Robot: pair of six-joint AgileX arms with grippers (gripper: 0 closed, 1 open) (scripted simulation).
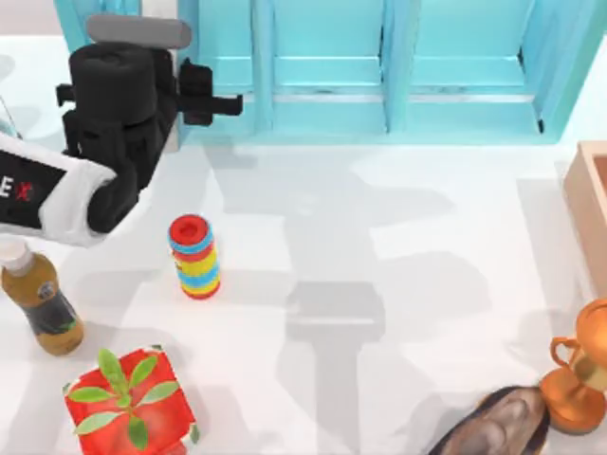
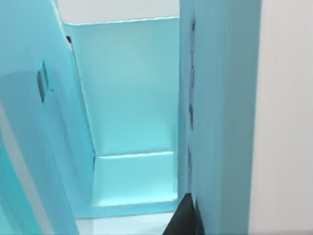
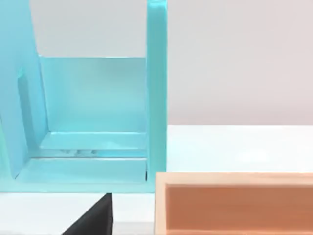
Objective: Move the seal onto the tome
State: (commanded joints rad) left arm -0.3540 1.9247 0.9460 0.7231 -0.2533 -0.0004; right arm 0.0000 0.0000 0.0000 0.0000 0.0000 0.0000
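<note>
My left gripper (image 1: 223, 102) sits far-left against the blue shelf cabinet (image 1: 398, 66) (I cannot tell how its fingers stand), and with neither seal nor tome anywhere I can see, I risk clipping that cabinet while searching.

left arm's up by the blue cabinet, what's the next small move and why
Probably draw the left tool back from the light-blue cabinet toward the open middle of the table: it hangs close by the cabinet's left end, and its wrist camera faces a shelf bay.
</note>
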